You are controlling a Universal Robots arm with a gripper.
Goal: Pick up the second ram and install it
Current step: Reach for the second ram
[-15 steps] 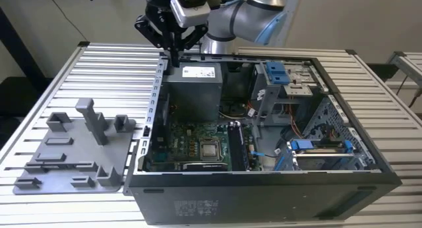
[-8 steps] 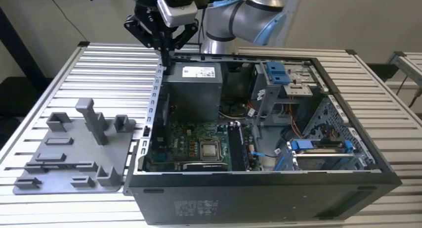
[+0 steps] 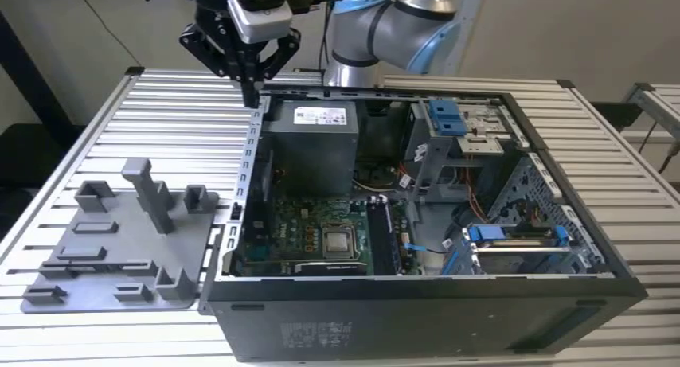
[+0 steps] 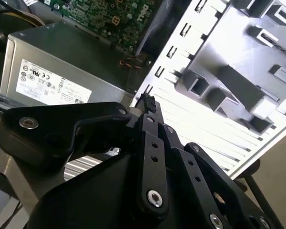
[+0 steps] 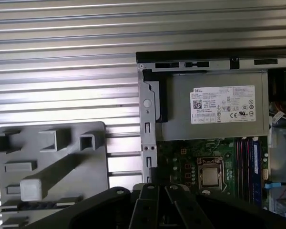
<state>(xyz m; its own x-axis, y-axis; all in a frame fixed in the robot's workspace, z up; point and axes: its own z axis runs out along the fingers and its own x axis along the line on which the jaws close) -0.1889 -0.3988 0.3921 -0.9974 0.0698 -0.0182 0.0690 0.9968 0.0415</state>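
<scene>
Grey fixture [image 5: 93, 181], lower left of the first wrist view, carries the second ram [image 5: 40, 205], a dark strip lying in its long slot. I see my gripper [image 3: 252, 96], fingers drawn narrow, upper left in the exterior view, over the computer case [image 3: 425, 319] corner.

Matt grey plastic fixture [image 3: 107, 259]; ribbed shiny metal table [image 3: 175, 112].
</scene>
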